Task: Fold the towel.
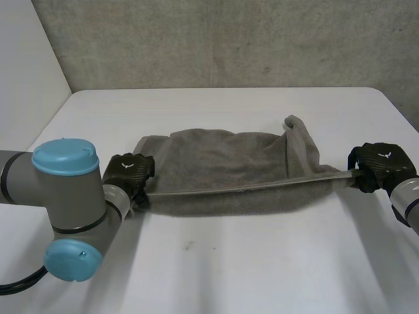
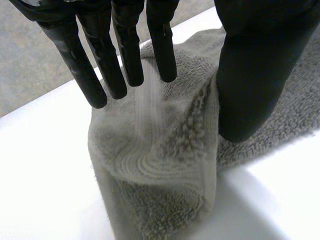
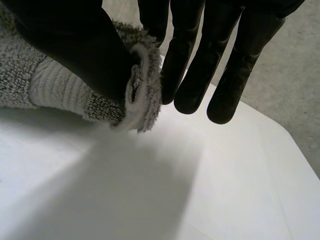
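A grey towel (image 1: 222, 163) lies across the white table (image 1: 229, 268), its front edge raised in a straight line between my two hands. My left hand (image 1: 128, 174) is at the towel's left front corner. In the left wrist view its fingers (image 2: 125, 50) are straight and stand apart from the thumb (image 2: 255, 70), with the bunched towel corner (image 2: 150, 150) rising between them and touching both. My right hand (image 1: 380, 167) is at the right front corner, where its thumb (image 3: 75, 45) presses the towel's hemmed corner (image 3: 55, 87) against the fingers.
The table's far edge meets a grey wall (image 1: 229, 39). A towel flap (image 1: 298, 127) sticks up at the back right. Bare table surface lies in front of the towel and behind it.
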Motion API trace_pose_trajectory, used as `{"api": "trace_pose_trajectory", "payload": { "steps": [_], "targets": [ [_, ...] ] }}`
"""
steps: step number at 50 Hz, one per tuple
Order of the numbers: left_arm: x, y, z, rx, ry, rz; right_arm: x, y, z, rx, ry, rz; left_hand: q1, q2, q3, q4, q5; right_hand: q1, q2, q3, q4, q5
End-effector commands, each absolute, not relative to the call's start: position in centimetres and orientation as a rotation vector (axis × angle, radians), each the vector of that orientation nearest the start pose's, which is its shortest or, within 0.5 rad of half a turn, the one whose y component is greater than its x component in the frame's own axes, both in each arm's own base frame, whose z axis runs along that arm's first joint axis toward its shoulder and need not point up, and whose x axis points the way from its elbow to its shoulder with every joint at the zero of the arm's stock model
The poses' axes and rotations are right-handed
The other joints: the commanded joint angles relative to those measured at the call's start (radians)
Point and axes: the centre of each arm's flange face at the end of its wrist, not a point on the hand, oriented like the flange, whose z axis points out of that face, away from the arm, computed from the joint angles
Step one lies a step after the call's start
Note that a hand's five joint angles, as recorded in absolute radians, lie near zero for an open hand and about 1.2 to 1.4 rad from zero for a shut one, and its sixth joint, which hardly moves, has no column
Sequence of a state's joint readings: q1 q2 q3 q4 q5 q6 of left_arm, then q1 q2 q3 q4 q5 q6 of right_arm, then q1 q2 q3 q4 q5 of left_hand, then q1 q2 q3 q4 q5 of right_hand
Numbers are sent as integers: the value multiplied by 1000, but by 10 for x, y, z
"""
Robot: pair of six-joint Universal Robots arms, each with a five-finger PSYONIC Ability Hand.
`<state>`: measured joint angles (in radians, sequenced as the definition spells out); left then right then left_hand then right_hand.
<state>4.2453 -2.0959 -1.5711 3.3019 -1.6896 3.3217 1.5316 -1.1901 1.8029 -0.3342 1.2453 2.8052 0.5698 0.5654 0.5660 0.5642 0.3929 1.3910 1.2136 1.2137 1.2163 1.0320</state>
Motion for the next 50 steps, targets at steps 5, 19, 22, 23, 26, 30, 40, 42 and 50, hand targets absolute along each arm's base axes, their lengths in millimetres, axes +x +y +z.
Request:
{"api": "trace_pose_trajectory", "payload": {
  "steps": [5, 19, 22, 23, 26, 30, 40, 42, 50],
  "targets": [
    [-264, -261, 137, 731, 2553, -1781, 145, -333, 151, -649, 2388, -1904, 78, 83, 82, 84, 81, 5, 183, 183, 180, 190],
    [-254, -255, 156, 710, 2512, -1813, 148, -322, 173, -712, 2388, -1893, 826, 831, 830, 832, 829, 5, 183, 183, 180, 190],
    [-253, -253, 183, 689, 2457, -1914, 149, -319, 202, -751, 2377, -1920, 826, 831, 830, 832, 829, 5, 183, 183, 180, 190],
    [-252, -252, 200, 679, 2422, -1970, 149, -319, 202, -751, 2377, -1920, 826, 831, 830, 832, 829, 5, 183, 183, 180, 190],
    [-250, -249, 217, 676, 2383, -2021, 151, -311, 238, -790, 2353, -1953, 826, 831, 830, 832, 829, 5, 183, 183, 180, 190],
    [-243, -242, 276, 700, 2197, -2142, 152, -301, 299, -841, 2281, -2075, 826, 831, 830, 832, 829, 5, 183, 183, 180, 190],
    [-236, -218, 385, 727, 1944, -2331, 153, -281, 410, -894, 2077, -2387, 826, 831, 830, 832, 829, 5, 183, 183, 180, 190],
    [-234, -216, 398, 723, 1929, -2347, 152, -279, 421, -892, 2054, -2425, 826, 831, 830, 832, 829, 5, 183, 183, 180, 190],
    [-244, -238, 370, 841, 2139, -2110, 152, -287, 412, -930, 2119, -2354, 826, 831, 830, 832, 829, 5, 183, 183, 180, 190]
  ]
}}
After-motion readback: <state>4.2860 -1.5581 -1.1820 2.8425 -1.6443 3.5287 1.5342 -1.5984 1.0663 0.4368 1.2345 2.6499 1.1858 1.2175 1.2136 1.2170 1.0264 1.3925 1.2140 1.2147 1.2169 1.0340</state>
